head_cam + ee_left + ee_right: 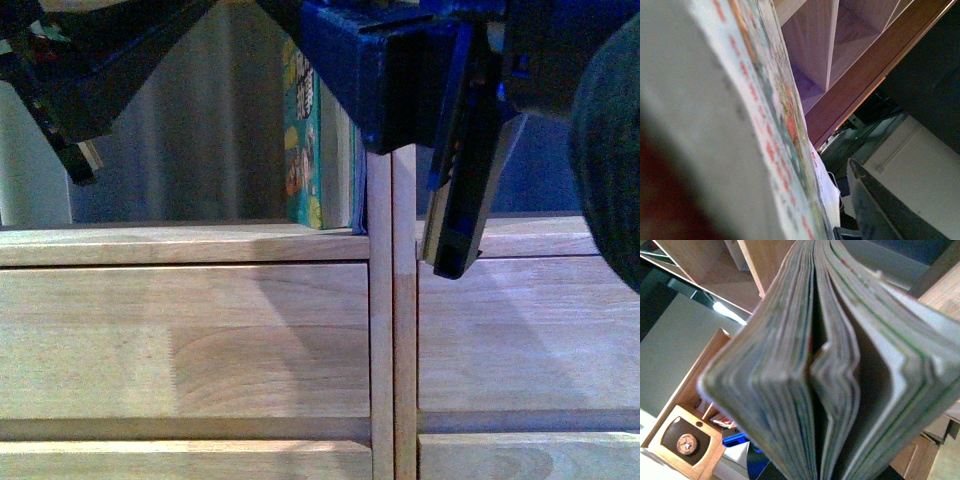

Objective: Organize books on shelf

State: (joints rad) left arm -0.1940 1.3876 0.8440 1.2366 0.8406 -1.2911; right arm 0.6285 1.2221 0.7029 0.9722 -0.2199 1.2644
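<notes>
Above pale wooden shelf (200, 243) board | teal colourful-covered paperback (302, 150) stands upright beside wooden divider (380, 200) | splayed pale-edged book (815, 365) fills right wrist view | right pincer (455, 230), left pincer (80, 160): grip cannot be told | advice: square pages shut, lower vertically beside teal paperback.

A pale wooden box (710, 454) holds a dark round disc (686, 443).

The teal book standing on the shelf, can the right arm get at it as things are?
Probably not yet. The teal book stands left of the wooden post, the right arm's fingers hang right of it, and a splayed book fills the right wrist view, so they seem occupied.
</notes>
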